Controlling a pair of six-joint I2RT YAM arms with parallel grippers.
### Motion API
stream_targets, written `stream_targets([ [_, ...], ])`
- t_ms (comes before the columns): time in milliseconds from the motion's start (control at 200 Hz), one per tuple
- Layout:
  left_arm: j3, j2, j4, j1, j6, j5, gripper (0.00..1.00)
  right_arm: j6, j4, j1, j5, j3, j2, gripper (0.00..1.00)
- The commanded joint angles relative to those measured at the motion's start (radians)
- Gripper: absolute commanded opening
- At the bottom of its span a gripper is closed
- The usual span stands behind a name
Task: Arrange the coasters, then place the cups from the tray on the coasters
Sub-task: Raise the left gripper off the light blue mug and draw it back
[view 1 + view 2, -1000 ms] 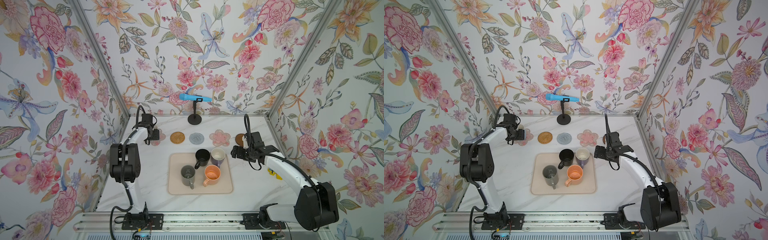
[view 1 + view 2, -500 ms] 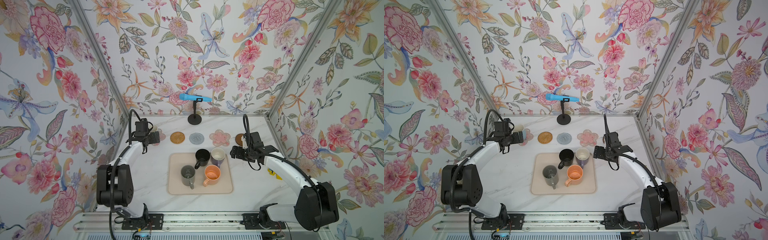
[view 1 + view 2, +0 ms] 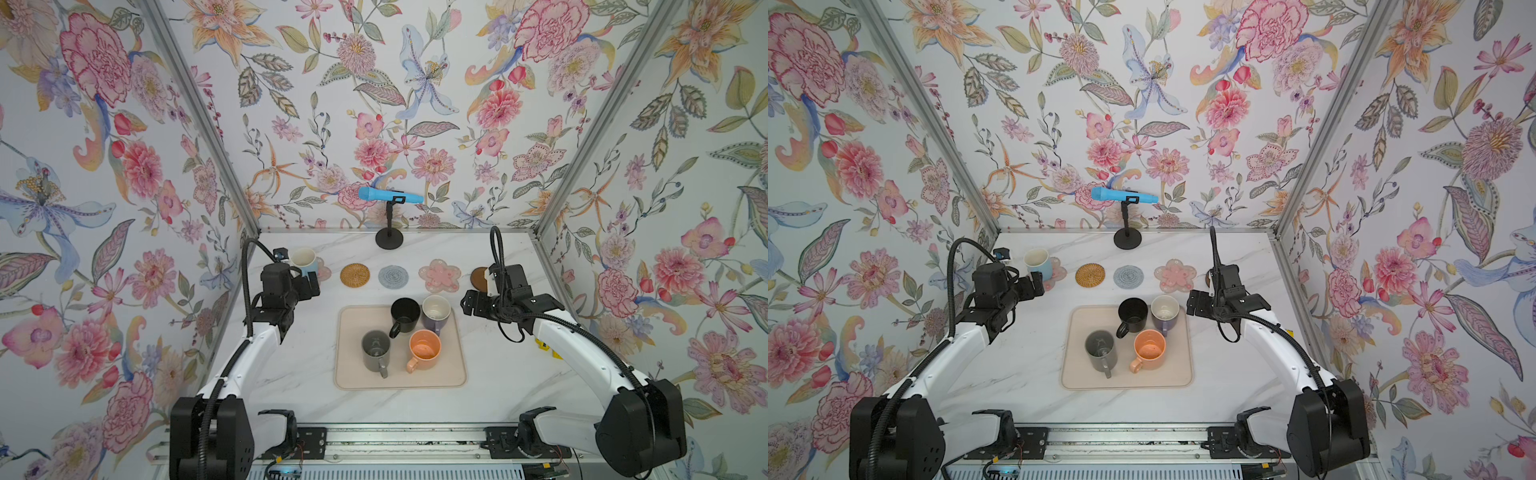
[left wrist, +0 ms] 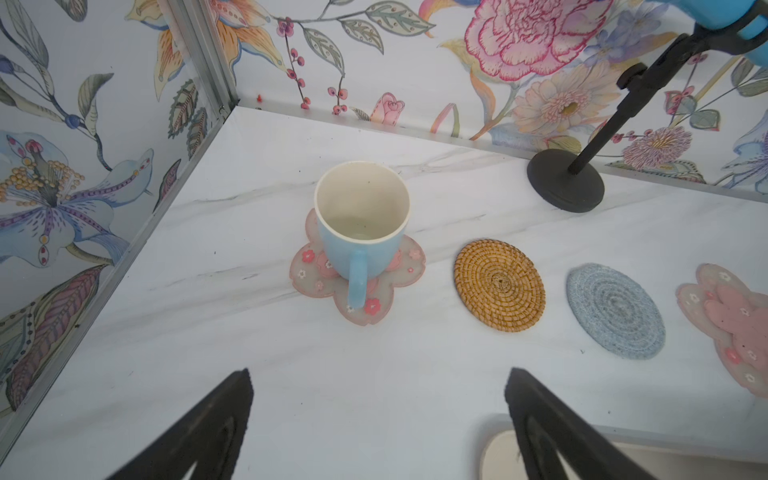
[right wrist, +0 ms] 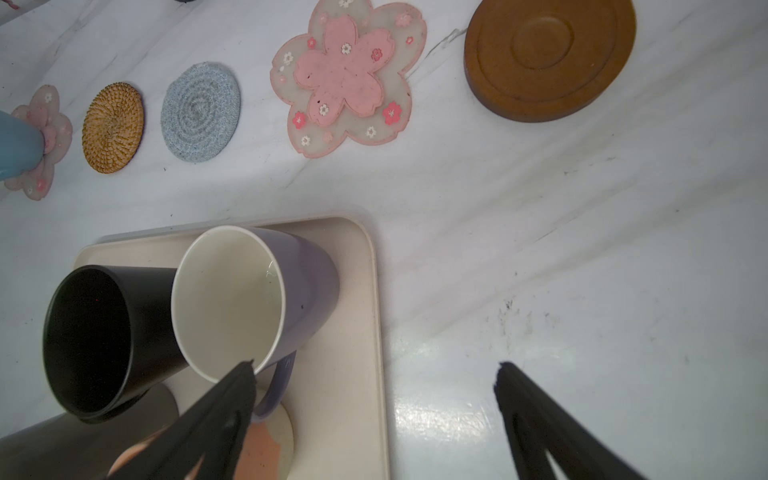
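**Layout.** Five coasters lie in a row along the far side of the desk [image 3: 291, 374]. From left to right they are a pink flower coaster [image 4: 303, 270], a rattan coaster [image 3: 354, 275], a grey-blue crocheted coaster [image 3: 393, 276], a second pink flower coaster [image 3: 439, 275] and a dark brown disc [image 5: 548, 58]. The light blue mug [image 4: 357, 232] stands upright on the leftmost coaster. The black mug [image 3: 405, 316], purple mug [image 3: 436, 311], grey mug [image 3: 376, 351] and orange mug [image 3: 424, 351] stand on the tray [image 3: 345, 374] at mid-desk.

**Hands.** The left hand [image 4: 379, 382] hangs on the near side of the light blue mug, jaws spread and holding nothing. The right hand [image 5: 375, 368] hangs at the tray's far right corner beside the purple mug, jaws also spread and empty.

**Handling.** The mugs look like glazed ceramic, so expect them to be rigid, fairly heavy, smooth enough to slip and liable to chip. Recommended hold: pinch the wall at the rim, one finger inside and one outside. The handle is a narrower alternative. The black and purple mugs stand close together and seem to touch, so the purple mug's right wall is the free side.

**Limits of view.**
- The right arm covers part of the dark brown disc in both top views.
- The light blue mug hides most of its coaster.
- The right wrist view cuts off the grey and orange mugs.
- In that view one finger overlaps the purple mug's rim — whether they touch cannot be told.
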Motion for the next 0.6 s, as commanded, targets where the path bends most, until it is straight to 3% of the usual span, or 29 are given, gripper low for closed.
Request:
stream_targets([
  [0, -0.027, -0.067, 0.023, -0.059, 0.029, -0.081, 0.99, 0.016, 0.005, 0.01, 0.016, -0.019, -0.032, 0.92],
  [160, -0.057, -0.119, 0.064, -0.152, 0.037, 0.061, 0.99, 0.034, 0.021, 0.016, 0.012, -0.037, -0.053, 0.92],
  [295, 0.031, -0.052, -0.068, -0.303, 0.01, -0.197, 0.99, 0.049, 0.03, 0.026, 0.001, -0.045, -0.062, 0.92],
  [390, 0.0, -0.066, -0.012, -0.37, 0.001, -0.349, 0.99, 0.052, 0.03, 0.036, 0.0, -0.043, -0.066, 0.91],
  [475, -0.088, -0.144, 0.128, -0.386, 0.008, -0.377, 0.99, 0.056, 0.03, 0.047, 0.007, -0.043, -0.077, 0.91],
  [596, -0.202, -0.24, 0.292, -0.388, 0.049, -0.31, 0.99, 0.061, 0.029, 0.053, 0.018, -0.039, -0.092, 0.92],
])
